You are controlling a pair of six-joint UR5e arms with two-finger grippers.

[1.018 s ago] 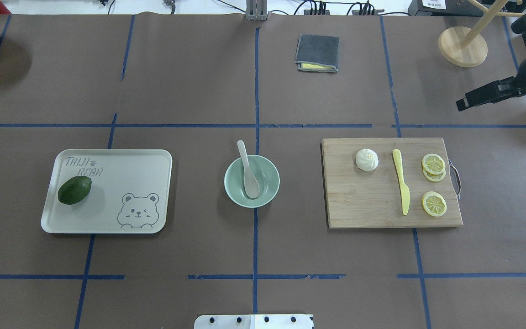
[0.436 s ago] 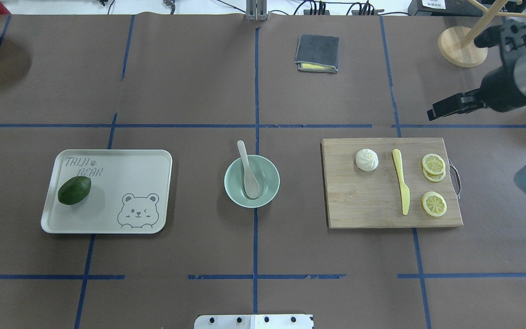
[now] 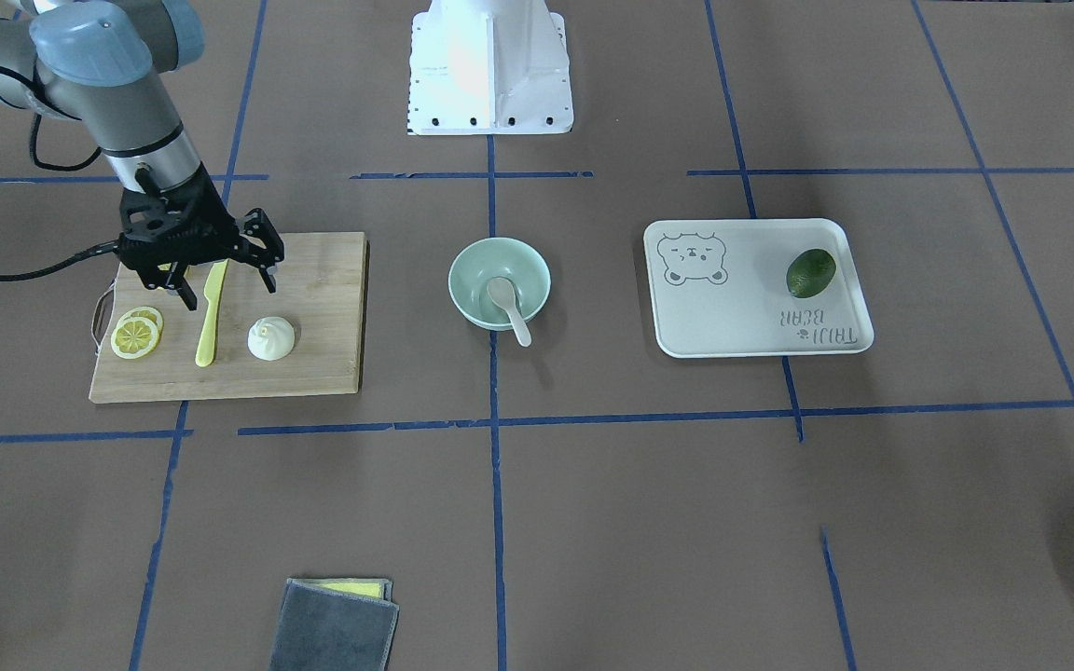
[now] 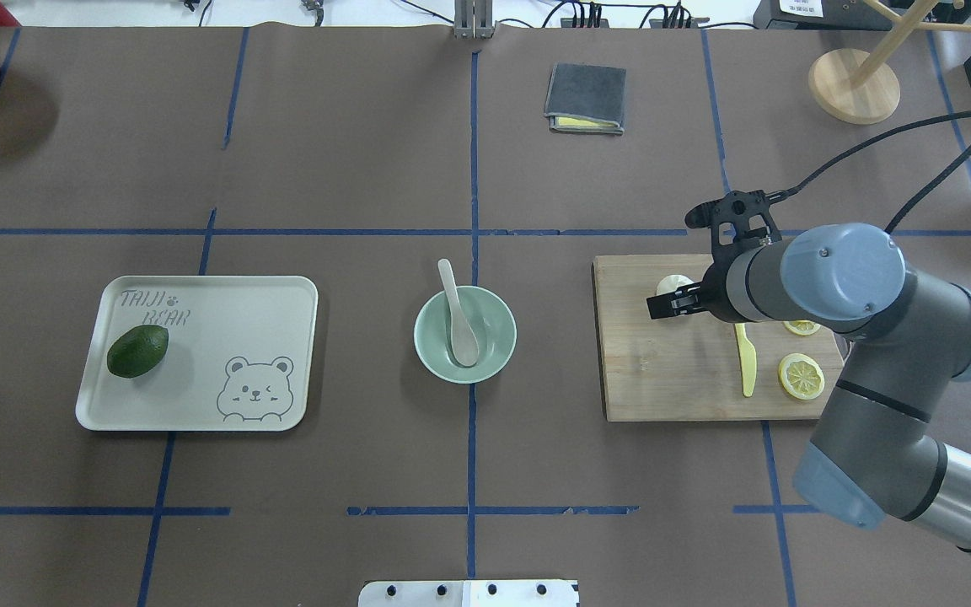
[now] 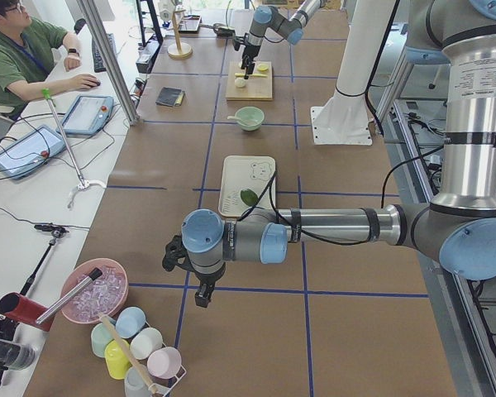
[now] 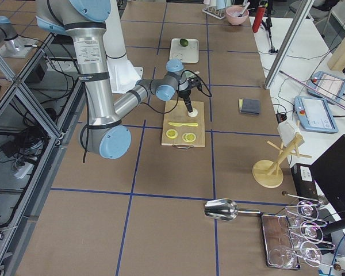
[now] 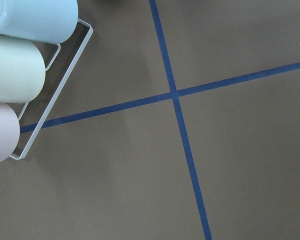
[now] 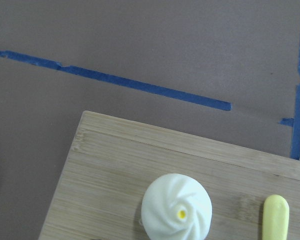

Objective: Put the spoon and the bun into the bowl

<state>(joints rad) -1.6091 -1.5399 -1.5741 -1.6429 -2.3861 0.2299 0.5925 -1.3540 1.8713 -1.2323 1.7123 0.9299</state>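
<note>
Swings in from the far right edge, now hovers over cutting board (image 3: 323,308) with right gripper (image 3: 229,294) spread wide, gripping nothing, bun (image 3: 270,338) just beyond, untouched. Leftward, finds spoon (image 3: 507,303) lying in bowl (image 3: 467,270). Cannot tell left gripper's (image 5: 200,298) opening.

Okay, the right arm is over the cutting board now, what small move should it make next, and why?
Probably lower the right gripper down around the bun. Its jaws stand open above the cutting board, close to the bun but not yet around it, and the spoon already lies in the bowl.
</note>
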